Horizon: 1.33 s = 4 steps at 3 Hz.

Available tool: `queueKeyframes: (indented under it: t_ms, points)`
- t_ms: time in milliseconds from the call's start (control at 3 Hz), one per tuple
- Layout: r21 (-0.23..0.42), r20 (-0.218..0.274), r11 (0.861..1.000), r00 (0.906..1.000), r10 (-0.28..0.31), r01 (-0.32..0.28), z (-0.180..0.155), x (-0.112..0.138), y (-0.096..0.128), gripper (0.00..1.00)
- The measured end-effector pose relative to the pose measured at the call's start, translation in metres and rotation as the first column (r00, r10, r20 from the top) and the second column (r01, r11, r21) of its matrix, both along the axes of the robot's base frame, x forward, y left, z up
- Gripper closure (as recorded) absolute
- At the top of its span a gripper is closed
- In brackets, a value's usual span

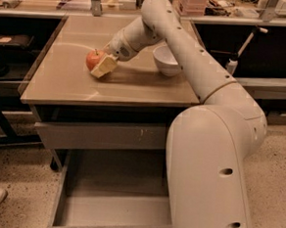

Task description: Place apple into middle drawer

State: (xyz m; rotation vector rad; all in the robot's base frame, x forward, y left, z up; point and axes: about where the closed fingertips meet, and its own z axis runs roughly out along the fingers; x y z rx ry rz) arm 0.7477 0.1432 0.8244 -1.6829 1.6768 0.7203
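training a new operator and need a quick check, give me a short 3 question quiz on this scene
1. True or false: the apple already lies in the middle drawer.
2. Which thing stands on the table not far from the apple? A) a white bowl B) a mug C) a kettle
3. Fill in: the end effector is right at the ____.

Key:
1. False. The apple is on the table, and the drawer stands pulled out below.
2. A.
3. Apple.
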Motion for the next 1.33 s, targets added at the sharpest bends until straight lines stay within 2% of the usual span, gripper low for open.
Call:
queueKeyframes:
  t_ms: [333,667,1000,1333]
  points:
    - [-0.008,0.003,1.0,0.9996,-0.028,0.028,0.0,-0.008,-0.006,1.0]
    - [0.042,0.048,0.987,0.9867,-0.156,0.154,0.043,-0.027,-0.038,1.0]
    - [0.115,0.088,0.949,0.9489,-0.303,0.293,0.088,-0.06,-0.078,1.0]
    - [0.155,0.07,0.902,0.906,-0.417,0.404,0.114,-0.112,-0.107,1.0]
